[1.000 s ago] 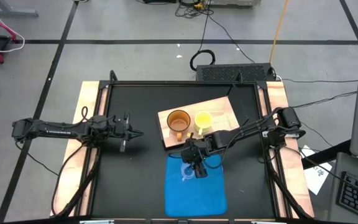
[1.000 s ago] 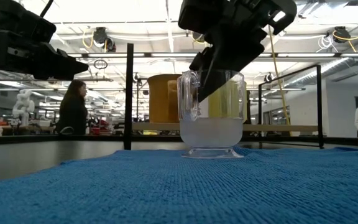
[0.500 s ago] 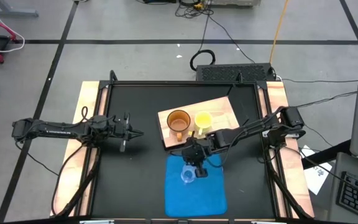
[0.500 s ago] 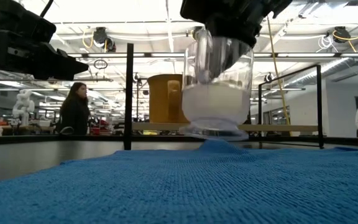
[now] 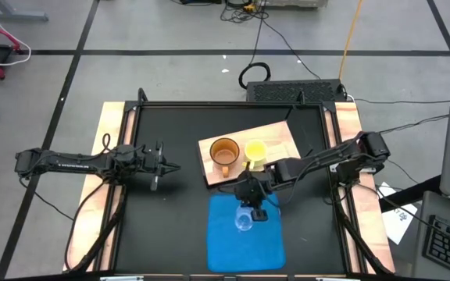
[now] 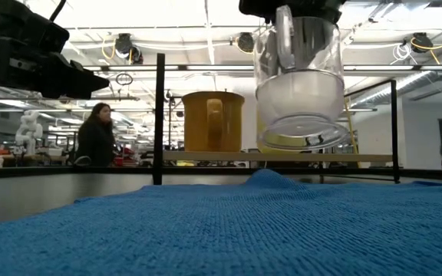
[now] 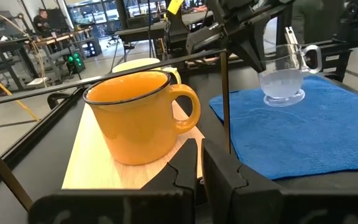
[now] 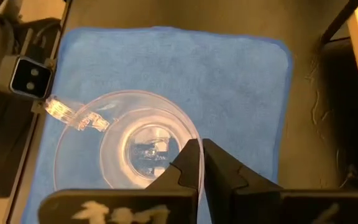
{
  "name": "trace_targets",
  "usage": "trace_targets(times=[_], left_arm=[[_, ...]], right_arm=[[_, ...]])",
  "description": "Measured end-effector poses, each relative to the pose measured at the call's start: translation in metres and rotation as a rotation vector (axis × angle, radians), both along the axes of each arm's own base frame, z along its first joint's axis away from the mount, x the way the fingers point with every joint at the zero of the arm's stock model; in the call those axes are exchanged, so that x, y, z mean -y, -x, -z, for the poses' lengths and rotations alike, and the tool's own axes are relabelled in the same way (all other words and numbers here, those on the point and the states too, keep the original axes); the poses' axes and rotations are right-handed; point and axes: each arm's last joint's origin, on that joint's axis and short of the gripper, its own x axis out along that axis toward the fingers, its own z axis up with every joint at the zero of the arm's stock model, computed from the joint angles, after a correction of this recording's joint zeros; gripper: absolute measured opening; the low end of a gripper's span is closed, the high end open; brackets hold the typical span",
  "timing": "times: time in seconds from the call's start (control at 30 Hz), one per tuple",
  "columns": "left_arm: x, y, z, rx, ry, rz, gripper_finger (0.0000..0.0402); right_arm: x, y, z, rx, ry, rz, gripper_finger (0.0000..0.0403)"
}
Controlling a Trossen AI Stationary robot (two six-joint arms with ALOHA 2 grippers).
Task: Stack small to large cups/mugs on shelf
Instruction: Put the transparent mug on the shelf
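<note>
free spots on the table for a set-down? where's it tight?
Free: black tabletop between the waiting left gripper and blue mat; the mat's near half. Tight: wood board, carrying the amber mug and yellow mug, with the right gripper lifting the clear cup beside it.

The clear cup (image 6: 299, 84) hangs upright in the upper right of the low view, clear of the surface below, its handle showing in the wrist views. Amber mug (image 5: 224, 153) and yellow mug (image 5: 255, 151) stand upright side by side, near each other, on the light-wood shelf (image 5: 282, 134) at the high view's centre.
</note>
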Motion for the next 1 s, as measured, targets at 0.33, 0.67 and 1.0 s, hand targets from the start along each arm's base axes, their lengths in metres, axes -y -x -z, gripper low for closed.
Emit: trace_targets(times=[0.33,0.67,1.0], left_arm=[[0.0,0.0,0.0,0.001,0.0,0.0,0.0026],[0.0,0.0,0.0,0.002,-0.001,-0.001,0.0026],[0.0,0.0,0.0,0.002,-0.001,-0.002,0.0026]], right_arm=[[-0.002,0.015,-0.021,0.038,0.019,-0.047,0.0],[0.004,0.04,-0.043,0.007,0.076,-0.033,0.0],[-0.009,0.051,-0.038,-0.053,0.181,-0.028,0.0]])
